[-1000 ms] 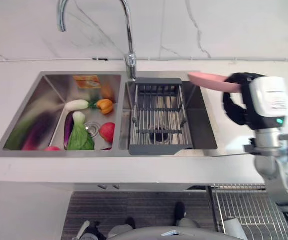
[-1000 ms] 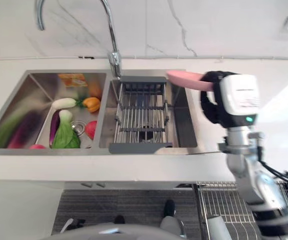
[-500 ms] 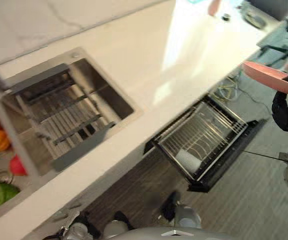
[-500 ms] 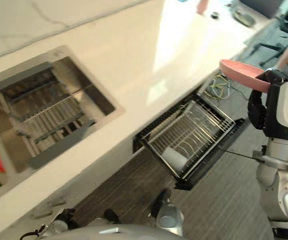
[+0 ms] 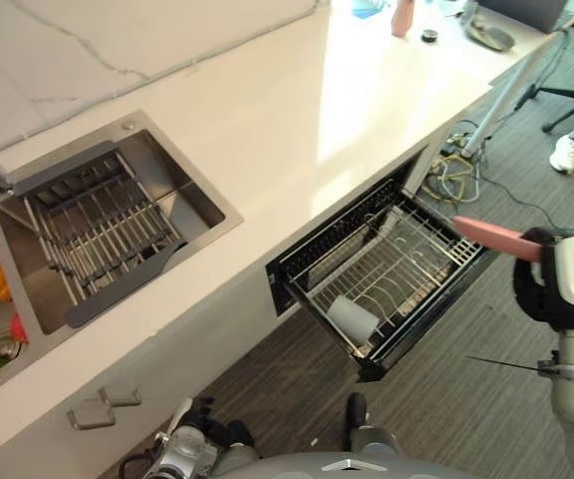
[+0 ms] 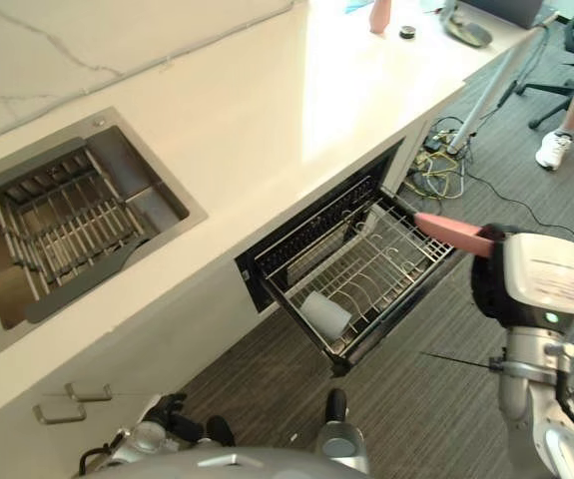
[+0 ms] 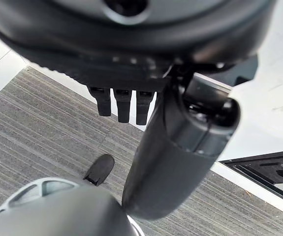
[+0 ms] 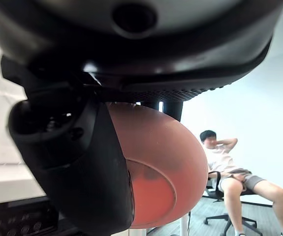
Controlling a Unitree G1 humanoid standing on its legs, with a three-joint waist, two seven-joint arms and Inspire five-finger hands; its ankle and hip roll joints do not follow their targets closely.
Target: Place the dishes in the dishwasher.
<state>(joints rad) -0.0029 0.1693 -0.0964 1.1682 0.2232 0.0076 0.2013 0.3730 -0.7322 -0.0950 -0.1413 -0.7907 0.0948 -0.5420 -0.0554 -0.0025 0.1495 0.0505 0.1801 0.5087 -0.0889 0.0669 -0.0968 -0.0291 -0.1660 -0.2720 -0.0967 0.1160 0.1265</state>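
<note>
Grey floor under the pulled-out dishwasher rack [image 5: 391, 284], right hand [image 8: 77, 162] clamps the pink plate [image 8: 161, 167], left hand [image 7: 124, 103] hangs relaxed.

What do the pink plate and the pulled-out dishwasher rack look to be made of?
Pink plate, held in the right hand: likely plastic or glazed ceramic, going by its smooth, uniform, slightly glossy surface. Dishwasher rack: thin, shiny metal wire, possibly coated.

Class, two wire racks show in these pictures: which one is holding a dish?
The dishwasher rack, pulled out below the counter: a white cup lies in it. The sink rack is bare.
</note>
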